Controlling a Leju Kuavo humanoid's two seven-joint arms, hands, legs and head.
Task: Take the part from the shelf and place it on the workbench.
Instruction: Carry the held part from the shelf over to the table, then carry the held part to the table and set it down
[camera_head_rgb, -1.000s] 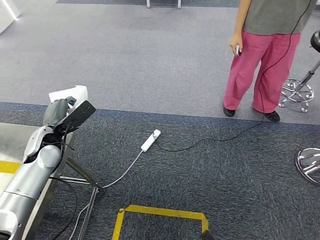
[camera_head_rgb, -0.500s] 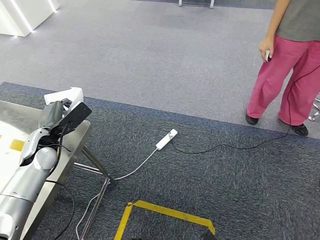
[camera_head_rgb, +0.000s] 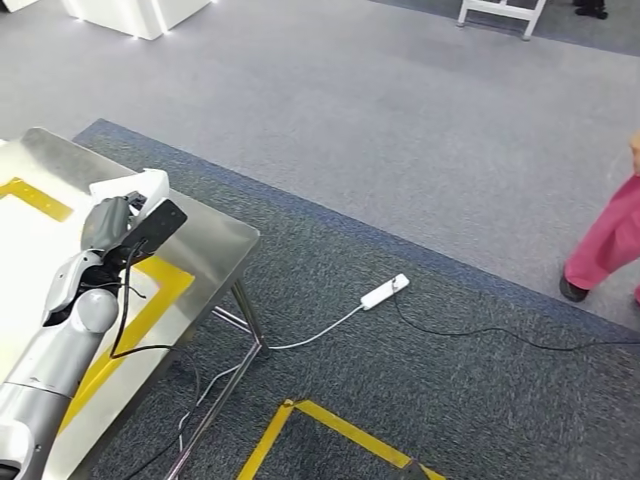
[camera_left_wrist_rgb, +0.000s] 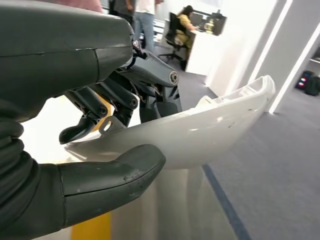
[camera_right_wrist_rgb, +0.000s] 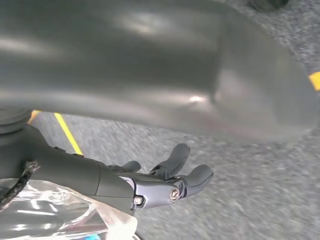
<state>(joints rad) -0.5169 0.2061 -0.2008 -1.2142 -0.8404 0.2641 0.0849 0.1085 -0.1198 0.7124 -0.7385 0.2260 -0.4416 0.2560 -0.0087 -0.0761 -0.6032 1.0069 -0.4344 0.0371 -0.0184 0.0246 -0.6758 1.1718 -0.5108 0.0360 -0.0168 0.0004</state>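
My left hand (camera_head_rgb: 110, 224) holds the white curved plastic part (camera_head_rgb: 143, 186) above the steel workbench (camera_head_rgb: 219, 243), near its far right corner. The left wrist view shows the part (camera_left_wrist_rgb: 211, 125) clamped between the thick thumb (camera_left_wrist_rgb: 113, 177) underneath and the dark fingers (camera_left_wrist_rgb: 124, 95) on top, its long end sticking out past the hand. My right hand (camera_right_wrist_rgb: 166, 180) hangs over the dark carpet with its fingers stretched out and nothing in them.
The workbench top carries yellow tape lines (camera_head_rgb: 143, 310). On the carpet lie a white power strip (camera_head_rgb: 385, 291) with its cables and a yellow tape outline (camera_head_rgb: 340, 430). A person's pink trouser leg (camera_head_rgb: 607, 245) stands at the right edge. A white counter (camera_head_rgb: 128, 15) is at the back left.
The camera has swung left: the workbench has come much further into the picture and the person has slid to the right edge. My left hand still holds the part.
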